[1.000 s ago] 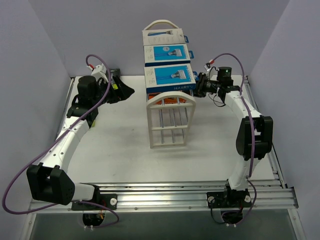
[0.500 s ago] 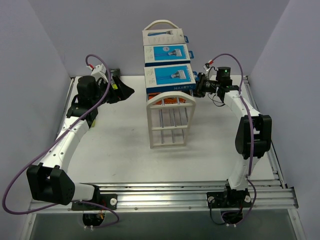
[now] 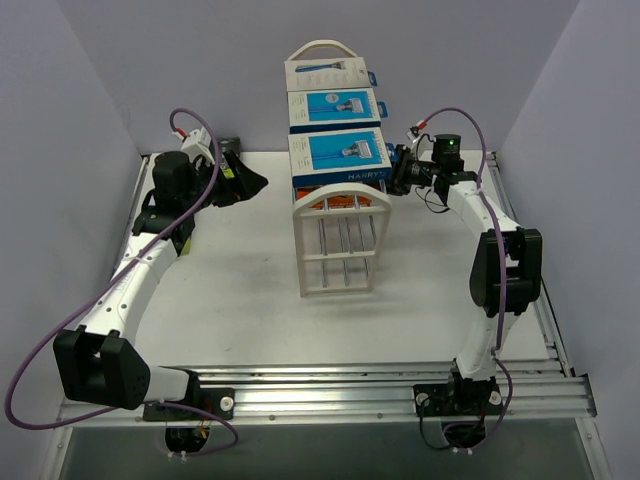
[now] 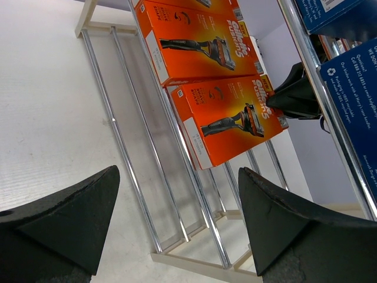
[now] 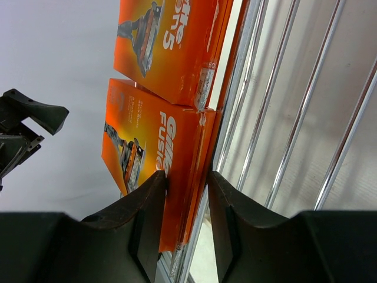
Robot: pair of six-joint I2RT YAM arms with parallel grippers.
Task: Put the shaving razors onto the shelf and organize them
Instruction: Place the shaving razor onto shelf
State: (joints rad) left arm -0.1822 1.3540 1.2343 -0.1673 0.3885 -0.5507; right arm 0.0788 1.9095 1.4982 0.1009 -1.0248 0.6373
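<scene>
The shelf [image 3: 340,235] stands mid-table, a cream rack of chrome bars. Three blue-and-white Harry's razor boxes [image 3: 338,153] lie along its top tier. Three orange razor boxes [image 4: 227,118] lie on the tier below. My right gripper [image 3: 395,175] reaches into that tier from the right. Its fingers straddle the edge of the nearest orange box [image 5: 153,153]. The left finger touches the box, and a thin gap shows beside the right one, so the right gripper [image 5: 185,175] is open. My left gripper [image 3: 255,182] hovers left of the shelf, open wide and empty [image 4: 178,177].
A second orange box [image 5: 165,41] lies just beyond the straddled one on the same tier. The shelf's chrome bars [image 4: 177,177] run close past both grippers. Grey walls enclose the table on three sides.
The right gripper's jaws have parted a little around the orange box. The right arm shifted slightly toward the shelf. The left arm has not moved.
</scene>
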